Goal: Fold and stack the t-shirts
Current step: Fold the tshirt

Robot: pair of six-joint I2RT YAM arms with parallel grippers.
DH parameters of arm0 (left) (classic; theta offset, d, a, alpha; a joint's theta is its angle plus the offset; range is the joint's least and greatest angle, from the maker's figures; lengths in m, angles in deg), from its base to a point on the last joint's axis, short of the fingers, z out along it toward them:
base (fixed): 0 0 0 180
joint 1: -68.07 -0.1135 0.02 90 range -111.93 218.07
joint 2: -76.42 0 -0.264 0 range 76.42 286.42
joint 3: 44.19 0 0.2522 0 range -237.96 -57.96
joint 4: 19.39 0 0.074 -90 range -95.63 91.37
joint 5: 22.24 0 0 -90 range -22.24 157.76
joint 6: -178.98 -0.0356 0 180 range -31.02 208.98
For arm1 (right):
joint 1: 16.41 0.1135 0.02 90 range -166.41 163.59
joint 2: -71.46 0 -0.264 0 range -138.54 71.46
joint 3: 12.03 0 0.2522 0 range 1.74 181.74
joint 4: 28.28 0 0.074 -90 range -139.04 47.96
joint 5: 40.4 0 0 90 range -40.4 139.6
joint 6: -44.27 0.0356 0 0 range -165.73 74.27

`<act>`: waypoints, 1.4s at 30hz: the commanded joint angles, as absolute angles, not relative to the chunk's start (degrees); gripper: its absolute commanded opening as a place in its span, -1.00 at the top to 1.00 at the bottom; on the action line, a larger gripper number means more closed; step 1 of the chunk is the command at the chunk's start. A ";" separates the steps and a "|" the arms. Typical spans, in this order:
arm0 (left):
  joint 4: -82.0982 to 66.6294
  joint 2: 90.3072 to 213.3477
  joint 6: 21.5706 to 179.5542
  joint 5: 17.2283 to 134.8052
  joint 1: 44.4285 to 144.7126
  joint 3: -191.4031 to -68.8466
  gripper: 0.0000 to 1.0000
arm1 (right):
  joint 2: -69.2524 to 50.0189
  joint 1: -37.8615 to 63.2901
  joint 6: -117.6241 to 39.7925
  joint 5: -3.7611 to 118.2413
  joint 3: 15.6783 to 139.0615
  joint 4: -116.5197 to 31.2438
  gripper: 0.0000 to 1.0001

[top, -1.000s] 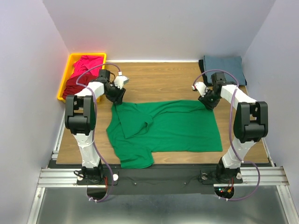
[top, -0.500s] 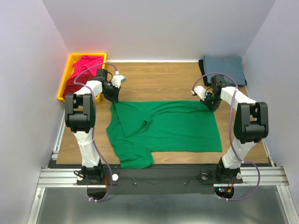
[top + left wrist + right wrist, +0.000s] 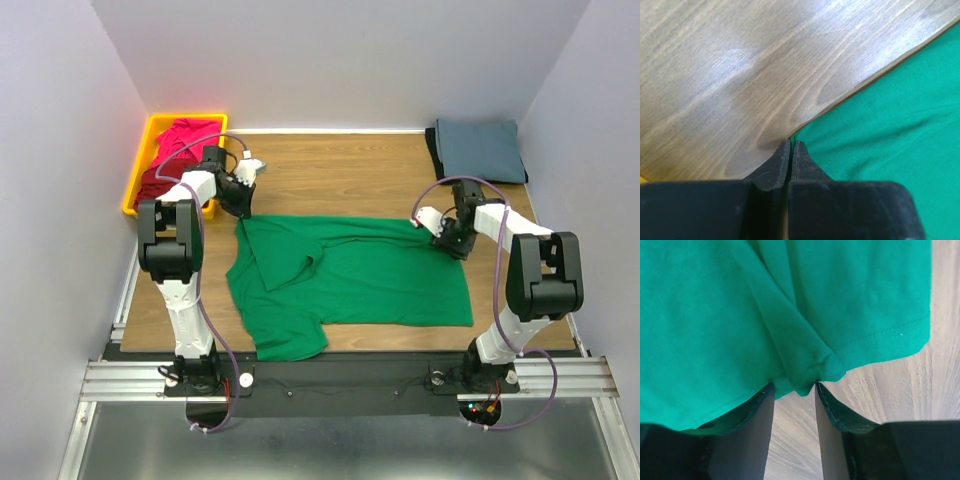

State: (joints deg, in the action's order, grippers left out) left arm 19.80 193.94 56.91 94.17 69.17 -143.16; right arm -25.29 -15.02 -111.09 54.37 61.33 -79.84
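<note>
Left tool closed at the upper-left corner of the green t-shirt, hold on cloth unclear. Right tool parted around a bunched hem: clamp it firmly, then lift both together.

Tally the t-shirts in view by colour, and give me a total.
green shirt: 1
magenta pink shirt: 1
dark red shirt: 1
blue-grey shirt: 1
black shirt: 1 (only an edge shows beneath the blue-grey one)
Total: 5
</note>
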 commanded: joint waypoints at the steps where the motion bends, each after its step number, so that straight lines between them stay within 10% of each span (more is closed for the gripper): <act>1: 20.74 192.18 56.03 95.52 68.69 -144.97 0.61 | -22.14 -14.83 -109.64 54.08 63.34 -78.16 0.09; 8: 24.60 180.06 49.70 102.12 68.51 -143.30 -0.16 | -20.90 -16.15 -102.87 64.09 76.07 -87.12 -0.11; 27: 13.88 166.77 59.97 92.02 95.84 -119.48 -0.24 | -46.75 -17.56 -85.28 68.76 96.75 -88.54 0.03; 29: 12.92 168.17 60.24 91.49 97.60 -119.48 -0.52 | -47.45 -17.56 -85.81 68.15 96.13 -88.19 0.02; 39: 11.07 174.59 62.79 92.89 100.68 -122.20 -0.45 | -48.77 -17.64 -86.77 66.39 94.20 -86.78 0.27; 42: 11.07 175.65 62.70 92.63 101.03 -122.73 0.01 | -48.86 -17.56 -86.95 66.04 94.20 -86.52 0.30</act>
State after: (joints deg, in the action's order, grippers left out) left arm 12.22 175.66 62.00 92.44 100.47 -120.24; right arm -48.63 -17.21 -86.66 66.90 94.16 -88.15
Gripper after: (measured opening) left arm 0.593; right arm 0.357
